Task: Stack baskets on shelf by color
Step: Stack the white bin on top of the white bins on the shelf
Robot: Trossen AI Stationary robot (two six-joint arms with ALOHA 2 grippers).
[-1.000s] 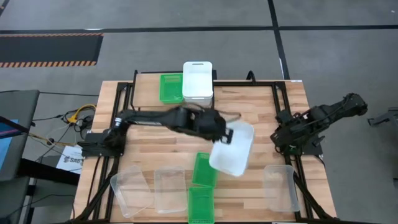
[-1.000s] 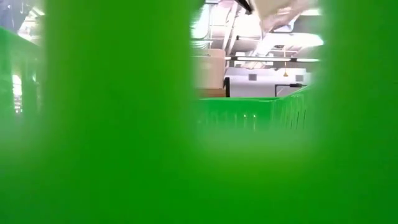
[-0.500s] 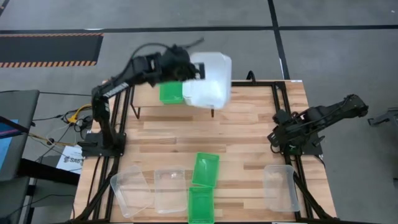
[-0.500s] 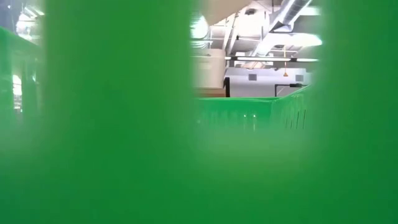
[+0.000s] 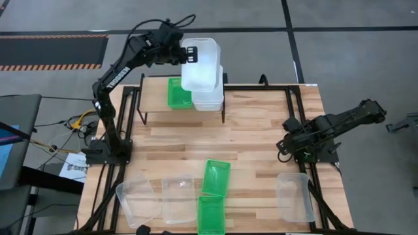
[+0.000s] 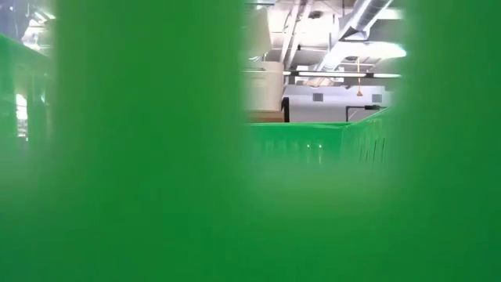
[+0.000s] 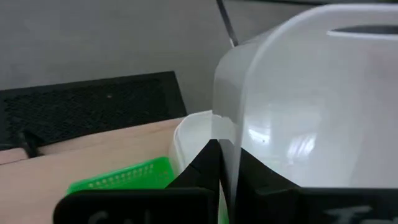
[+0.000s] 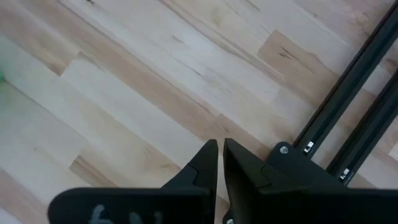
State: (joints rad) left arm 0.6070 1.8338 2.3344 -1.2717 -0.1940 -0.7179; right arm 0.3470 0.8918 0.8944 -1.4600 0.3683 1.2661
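My left gripper [image 5: 188,55] is raised at the table's far edge, shut on a white basket [image 5: 201,65]. The basket hangs over another white basket [image 5: 210,99], which stands on the shelf [image 5: 153,98] next to a green basket [image 5: 177,93]. My right gripper [image 5: 282,149] waits slightly open over bare wood by the table's right side, holding nothing. Two green baskets [image 5: 215,176] and three clear ones [image 5: 178,199] lie near the table's front edge. My left gripper pinches the held white basket's side wall at its rim [image 7: 225,134] between its two fingers, one on each face of the wall. The fingers slant down from the table's left. The basket is lifted clear and tilted, just above the white basket [image 7: 193,134] on the shelf.
A green basket wall [image 6: 149,157] stands right in front of the low camera and blocks most of that view. A clear basket [image 5: 294,196] sits at the front right, near the black frame rail [image 8: 348,93]. Bare wood lies in the table's middle.
My left gripper has swung from the table's middle up and toward the far edge, then a little left, carrying the white basket. The basket has been lifted clear of the table and now hangs over the white basket on the shelf.
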